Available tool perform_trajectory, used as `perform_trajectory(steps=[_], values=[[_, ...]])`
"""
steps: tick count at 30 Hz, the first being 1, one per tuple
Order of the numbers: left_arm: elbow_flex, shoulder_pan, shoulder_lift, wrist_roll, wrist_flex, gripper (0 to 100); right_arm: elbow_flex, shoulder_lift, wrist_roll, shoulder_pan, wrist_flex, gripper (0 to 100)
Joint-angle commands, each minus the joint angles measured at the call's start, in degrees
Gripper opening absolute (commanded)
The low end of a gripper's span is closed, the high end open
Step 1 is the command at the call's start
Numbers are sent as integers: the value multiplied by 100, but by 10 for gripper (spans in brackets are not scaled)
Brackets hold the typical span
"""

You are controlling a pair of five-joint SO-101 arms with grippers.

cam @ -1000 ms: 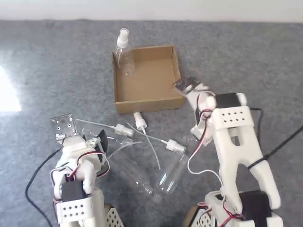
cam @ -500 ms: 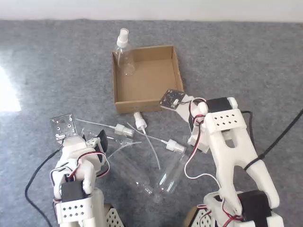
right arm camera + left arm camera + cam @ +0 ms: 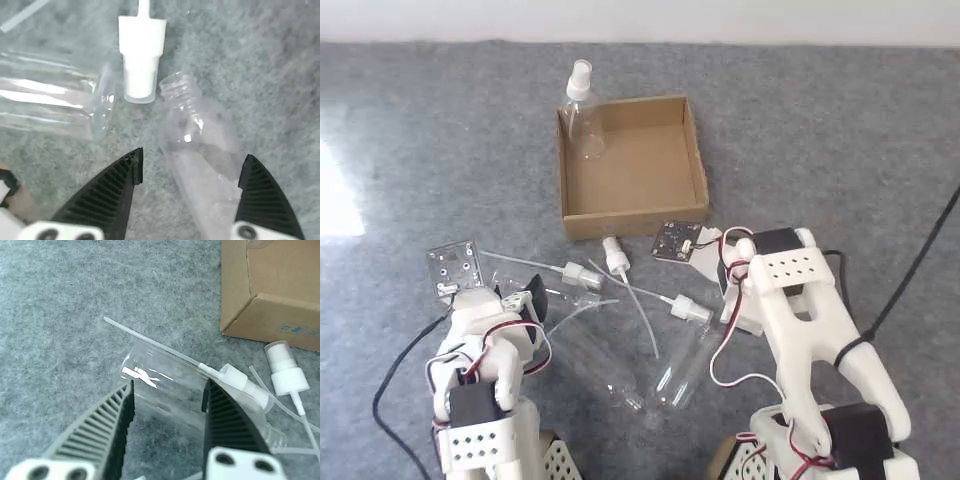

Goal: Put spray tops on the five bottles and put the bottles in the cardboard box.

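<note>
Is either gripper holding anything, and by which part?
Nothing is held. Left gripper open by a lying bottle, right gripper open above an uncapped bottle.

White arms [image 3: 810,310], black ribbed hands [image 3: 167,390], red cables [image 3: 724,335]

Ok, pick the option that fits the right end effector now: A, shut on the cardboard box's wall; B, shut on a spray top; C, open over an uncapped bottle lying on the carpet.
C: the right end effector is open, spread above the clear bottle, whose threaded mouth is bare.
</note>
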Motion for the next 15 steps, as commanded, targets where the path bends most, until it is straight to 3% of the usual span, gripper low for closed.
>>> perform_trajectory(steps=[1, 9, 15], values=[[-48, 0, -62, 70, 26, 210, 53, -242, 88, -4, -233, 271], [-48, 0, -62, 70, 26, 210, 299, -242, 88, 48, -435, 268], [-48, 0, -62, 79, 26, 210, 273, -242, 70, 418, -435, 169]])
